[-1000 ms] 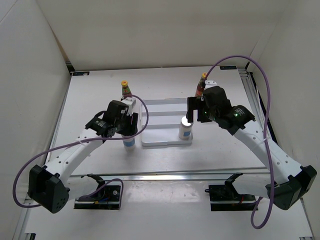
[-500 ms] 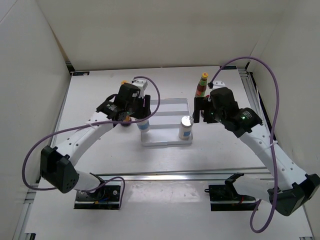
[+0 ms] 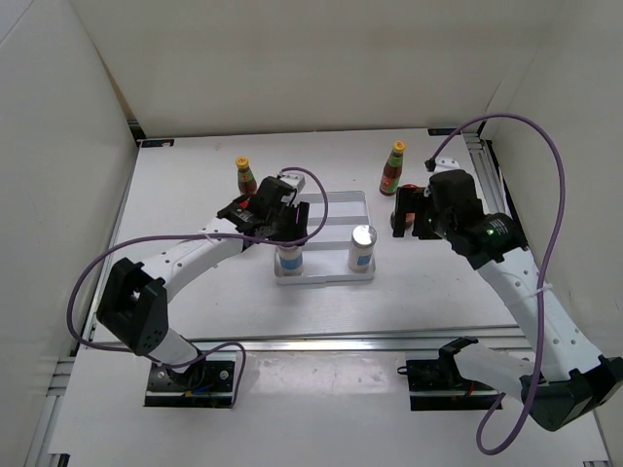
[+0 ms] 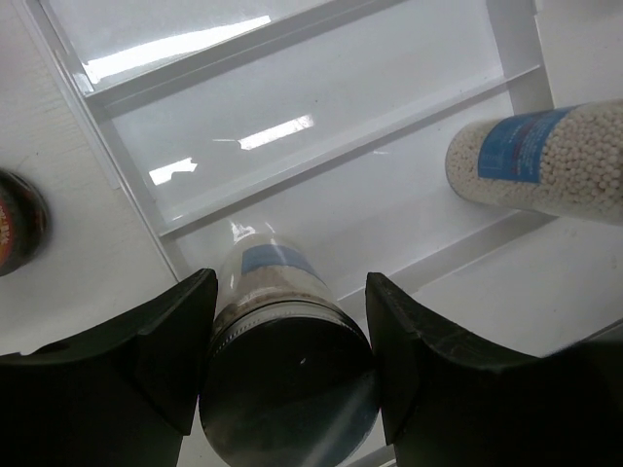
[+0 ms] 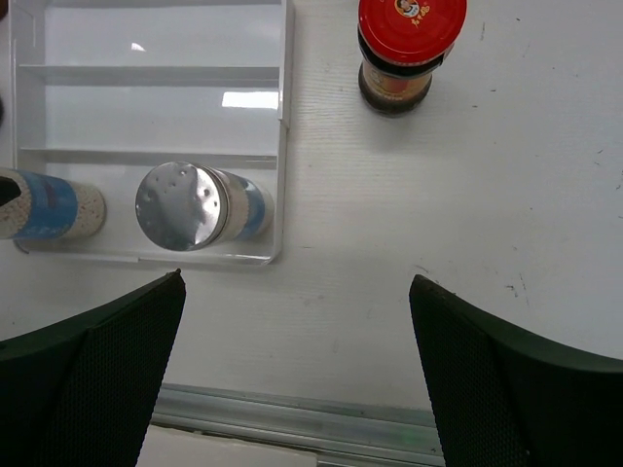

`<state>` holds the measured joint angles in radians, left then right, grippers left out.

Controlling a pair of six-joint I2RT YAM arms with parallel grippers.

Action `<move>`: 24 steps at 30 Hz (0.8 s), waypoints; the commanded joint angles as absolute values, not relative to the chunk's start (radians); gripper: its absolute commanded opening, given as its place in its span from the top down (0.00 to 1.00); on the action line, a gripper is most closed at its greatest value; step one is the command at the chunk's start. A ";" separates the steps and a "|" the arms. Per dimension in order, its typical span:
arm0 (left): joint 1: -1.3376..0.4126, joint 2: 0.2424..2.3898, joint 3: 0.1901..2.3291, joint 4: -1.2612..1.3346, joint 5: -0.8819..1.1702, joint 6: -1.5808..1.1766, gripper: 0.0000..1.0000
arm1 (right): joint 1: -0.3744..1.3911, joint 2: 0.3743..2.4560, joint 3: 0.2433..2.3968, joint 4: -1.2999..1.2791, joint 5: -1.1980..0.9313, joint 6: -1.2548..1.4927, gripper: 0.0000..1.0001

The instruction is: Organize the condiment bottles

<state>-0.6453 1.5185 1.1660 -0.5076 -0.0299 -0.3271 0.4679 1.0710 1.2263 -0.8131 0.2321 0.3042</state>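
Shakers: both are in the nearest compartment of the white tray (image 3: pixel 336 204). The first shaker (image 4: pixel 287 389) is at the near-left corner. The left fingers (image 4: pixel 146 350) pinch it at the cap, one finger on each side. Whether its base rests on the tray floor cannot be told. The second shaker (image 5: pixel 185 204) stands upright and free at the near-right corner, silver cap up, well apart from the first.

The right fingers (image 5: pixel 88 389) are spread wide and hold nothing. They hang over the bare bench (image 5: pixel 438 243), just right of the tray.

Jars: one red-lidded jar (image 5: pixel 409 44) stands upright on the bench, to the right of the tray's far end. A dark rounded object (image 4: pixel 15 224) sits on the bench just left of the tray. It is cut off by the edge of the left wrist view, so it cannot be identified.

Sauce bottles: both are upright on the bench, outside the tray. The left sauce bottle (image 3: pixel 245 175) stands beyond the tray's far-left corner. The right sauce bottle (image 3: pixel 392 167) stands beyond its far-right corner, near the jar.
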 commanded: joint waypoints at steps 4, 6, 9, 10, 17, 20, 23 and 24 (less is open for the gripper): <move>-0.653 1.517 1.169 -0.422 -0.041 -0.345 0.89 | 0.449 1.058 1.216 -0.810 0.195 0.282 0.01; -0.653 1.517 1.169 -0.422 -0.041 -0.336 0.72 | 0.449 1.058 1.216 -0.810 0.195 0.282 0.01; -0.653 1.517 1.160 -0.422 -0.026 -0.313 0.30 | 0.449 1.058 1.207 -0.810 0.195 0.282 0.01; -0.653 1.505 1.160 -0.422 -0.035 -0.313 0.00 | 0.449 1.058 1.207 -0.810 0.195 0.282 0.01; -0.653 1.344 1.170 -0.422 -0.161 -0.239 0.00 | 0.440 1.058 1.198 -0.810 0.215 0.301 0.01; -0.653 1.217 1.170 -0.422 -0.274 -0.169 0.00 | 0.387 1.078 1.198 -0.810 0.201 0.310 0.01; -0.643 1.080 1.114 -0.422 -0.348 -0.080 0.00 | 0.315 1.135 1.225 -0.824 0.179 0.319 0.01; -0.634 1.048 1.094 -0.422 -0.362 -0.060 0.00 | 0.296 1.156 1.239 -0.833 0.169 0.330 0.01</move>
